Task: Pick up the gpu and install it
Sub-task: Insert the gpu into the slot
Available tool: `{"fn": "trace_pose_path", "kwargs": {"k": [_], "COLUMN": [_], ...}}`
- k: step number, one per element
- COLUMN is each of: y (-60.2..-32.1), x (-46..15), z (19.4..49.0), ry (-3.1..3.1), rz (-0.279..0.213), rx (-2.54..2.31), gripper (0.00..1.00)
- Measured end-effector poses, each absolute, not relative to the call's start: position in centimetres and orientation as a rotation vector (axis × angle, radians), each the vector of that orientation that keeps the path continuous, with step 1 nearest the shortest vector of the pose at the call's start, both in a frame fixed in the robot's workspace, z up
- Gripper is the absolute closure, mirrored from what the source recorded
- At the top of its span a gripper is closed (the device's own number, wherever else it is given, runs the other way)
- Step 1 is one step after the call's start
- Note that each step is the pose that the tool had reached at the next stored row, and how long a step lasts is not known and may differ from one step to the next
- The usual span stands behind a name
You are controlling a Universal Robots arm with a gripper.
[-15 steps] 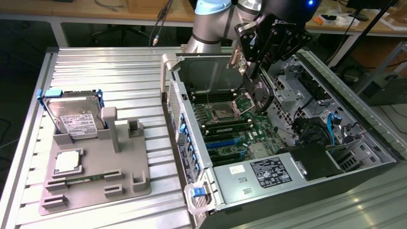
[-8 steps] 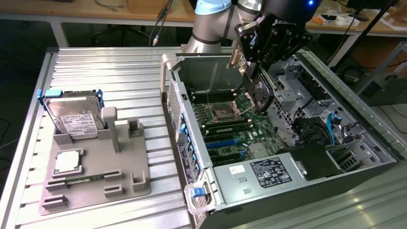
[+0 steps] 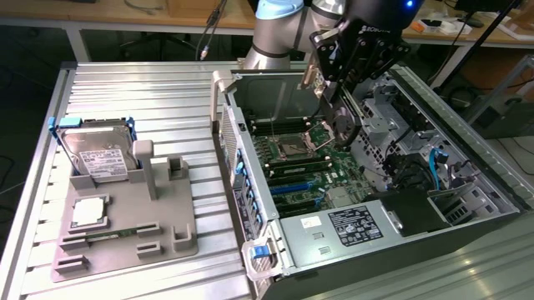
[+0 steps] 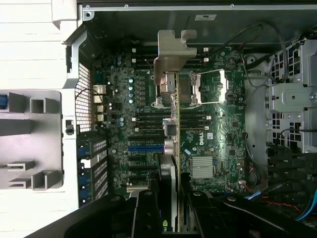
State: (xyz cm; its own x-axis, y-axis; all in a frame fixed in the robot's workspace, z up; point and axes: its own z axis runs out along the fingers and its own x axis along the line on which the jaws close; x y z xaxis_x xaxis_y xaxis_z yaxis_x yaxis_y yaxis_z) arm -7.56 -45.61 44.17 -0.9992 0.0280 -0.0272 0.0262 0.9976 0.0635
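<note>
while in one tool, one gpu

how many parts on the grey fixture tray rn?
3: hard drive standing upright, silver square chip flat beside it, memory stick lying nearest the camera. More may be hidden.

My exterior view looks down at an angle across the metal table and open computer case; my wrist view peers straight down, close, onto that case's motherboard.

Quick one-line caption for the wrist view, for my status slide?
Gripper holds the gpu edge-on over the motherboard inside the open computer case.
</note>
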Motion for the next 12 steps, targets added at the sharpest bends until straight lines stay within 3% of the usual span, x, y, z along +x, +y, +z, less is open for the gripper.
{"fn": "trace_pose_path", "kwargs": {"k": [12], "y": [-45.6], "x": [-5.2], "z": [44.2], "ry": [3.112], "rz": [0.098], "rx": [0.041], "gripper": [0.73]}}
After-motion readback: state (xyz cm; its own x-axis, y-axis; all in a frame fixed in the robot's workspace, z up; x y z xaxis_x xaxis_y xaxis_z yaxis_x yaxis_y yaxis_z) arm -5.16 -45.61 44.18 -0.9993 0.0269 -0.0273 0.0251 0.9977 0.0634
